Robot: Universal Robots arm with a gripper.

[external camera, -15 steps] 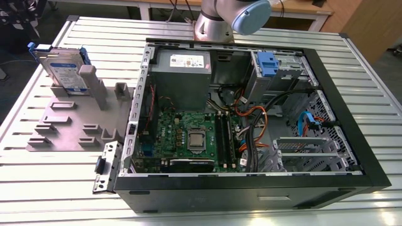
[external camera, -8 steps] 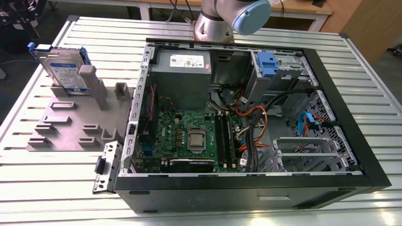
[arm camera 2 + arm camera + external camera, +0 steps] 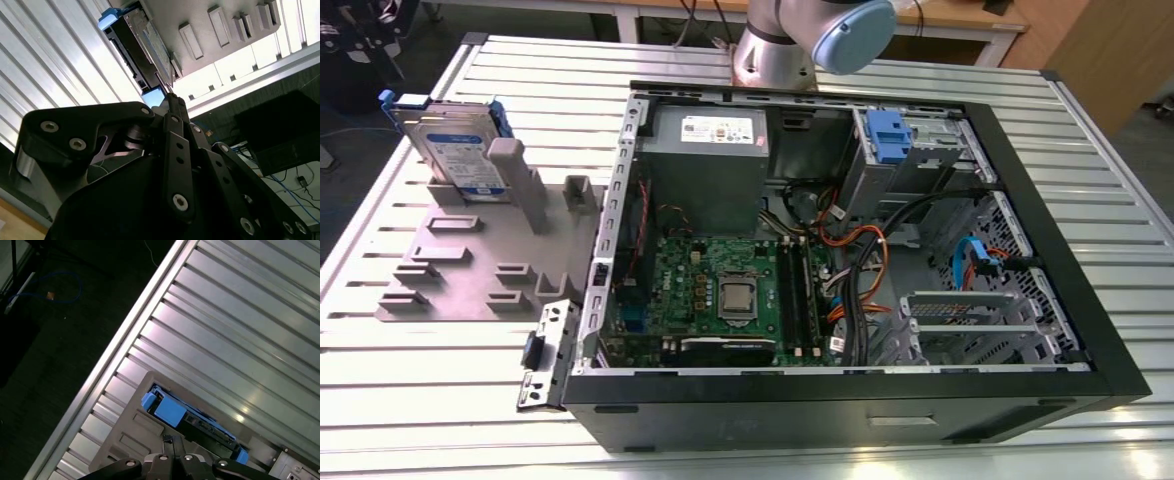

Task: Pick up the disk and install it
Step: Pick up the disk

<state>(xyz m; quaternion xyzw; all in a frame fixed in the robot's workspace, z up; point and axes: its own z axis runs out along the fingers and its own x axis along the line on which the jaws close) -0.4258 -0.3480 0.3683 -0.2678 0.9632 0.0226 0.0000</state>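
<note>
The disk [image 3: 454, 150] stands on edge in a slot of a grey holder [image 3: 467, 270], on the desk [image 3: 427, 380] at the exterior view's left of the open computer case [image 3: 854, 400]. Its lower edge is sunk in the slot and hidden. An upright post of the holder covers one corner. In the first wrist view only the top edge of the disk [image 3: 192, 422] shows, seen from above, and both ends are clear of the gripper [image 3: 168, 440]. In the second wrist view the black linkages of the gripper [image 3: 171, 97] fill the foreground and hide the near end of the disk [image 3: 142, 45].

The disk is a flat silver-grey metal slab. Its broad face carries a white-and-blue label, and a blue plastic carrier frames it, with tabs sticking out at both ends. The holder is matt grey plastic, a flat plate with raised rectangular blocks. The desk is ribbed aluminium with long parallel grooves.

The fingers are together, clamped on nothing, and their tips hang above the disk, apart from it.

The case has black walls and lies on its side. Inside it are a green motherboard [image 3: 720, 290], a grey power supply [image 3: 707, 150] and orange cables [image 3: 854, 240]. The arm [image 3: 781, 45] rises behind it and leaves the exterior view at the top.
</note>
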